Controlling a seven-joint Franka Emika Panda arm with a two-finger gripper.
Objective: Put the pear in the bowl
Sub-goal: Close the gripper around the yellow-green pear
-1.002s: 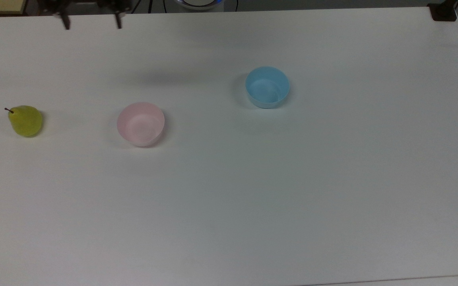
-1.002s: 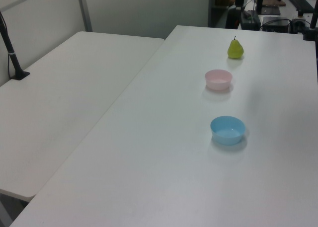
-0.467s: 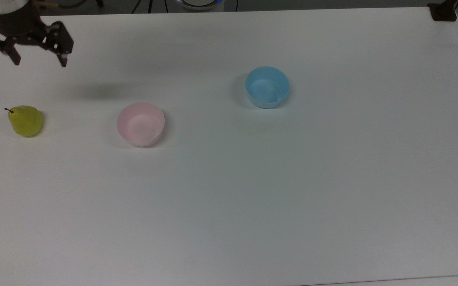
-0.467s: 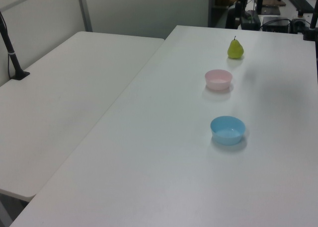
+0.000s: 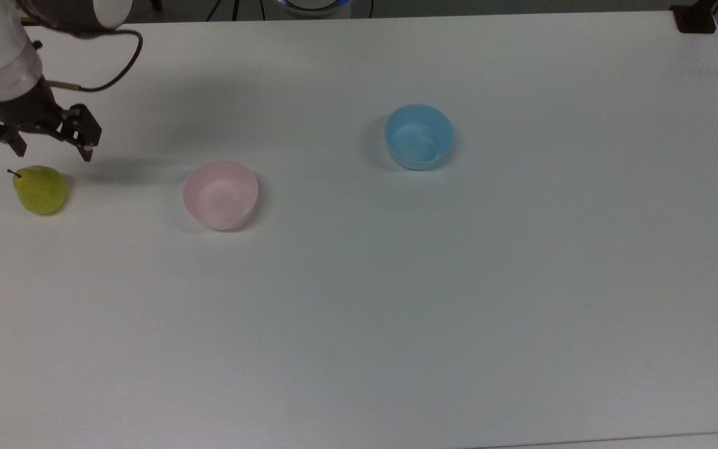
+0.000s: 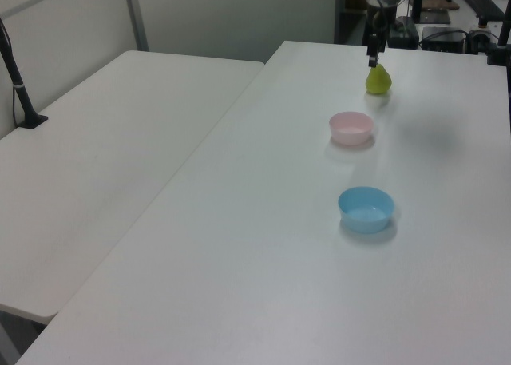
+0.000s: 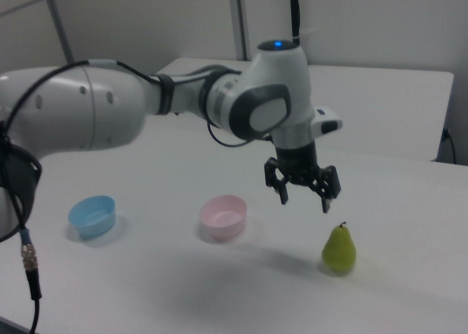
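Moved: tool (image 5: pixel 53 151) has dropped from the far desk edge toward the pear since half a second ago, and more of my arm (image 7: pixel 131 107) is over the desk now; pear and both bowls haven't budged.
Tool: fingers spread wide, gripping nothing, pointing down. In the right view it hangs above the pear and a bit toward the right view's left, not touching it.
Pear: pear (image 5: pixel 41 189) stands upright on the desk (image 5: pixel 396 299), stem up, near the top view's left edge. In the left view the tool's fingers overlap its top, but the right view shows clear air between them.
Bowl: pink bowl (image 5: pixel 220 194) sits on the desk, well apart from the pear, toward the top view's right of it. Nothing in it from what I can see.
Other stuff: blue bowl (image 5: pixel 419 136) further along toward the top view's right, also holding nothing.
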